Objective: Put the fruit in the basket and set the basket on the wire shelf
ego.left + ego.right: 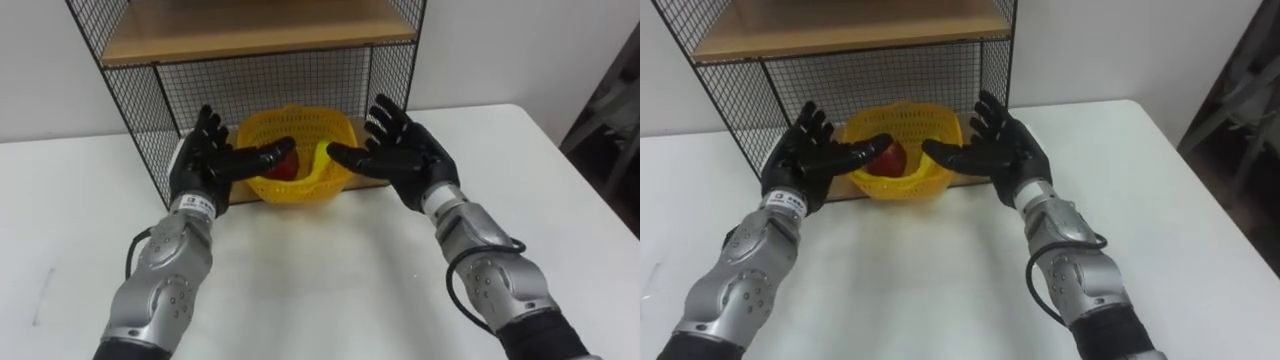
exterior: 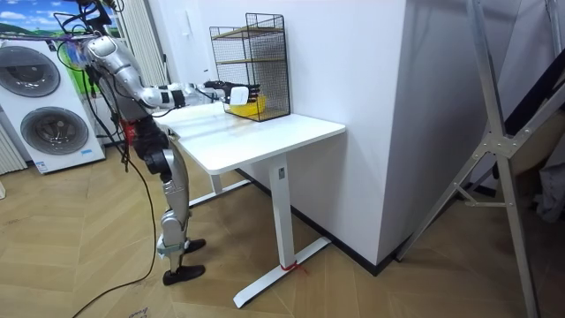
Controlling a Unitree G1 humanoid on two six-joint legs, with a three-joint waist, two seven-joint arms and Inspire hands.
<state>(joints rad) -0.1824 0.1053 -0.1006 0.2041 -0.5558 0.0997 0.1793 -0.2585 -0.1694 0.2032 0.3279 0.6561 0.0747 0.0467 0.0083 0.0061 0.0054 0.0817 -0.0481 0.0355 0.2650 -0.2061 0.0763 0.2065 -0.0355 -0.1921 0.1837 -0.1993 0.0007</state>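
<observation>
Yellow basket (image 1: pixel 305 188) sits in the wire shelf's (image 1: pixel 250 80) bottom level, red fruit (image 1: pixel 283 168) inside. I see my left hand (image 1: pixel 200 165) and right hand (image 1: pixel 410 160) flanking it, fingers spread, holding nothing.

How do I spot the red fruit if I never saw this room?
Find the white table, then the black wire shelf at its back. Low in the shelf sits a yellow basket; the fruit is the one red thing inside it.
</observation>
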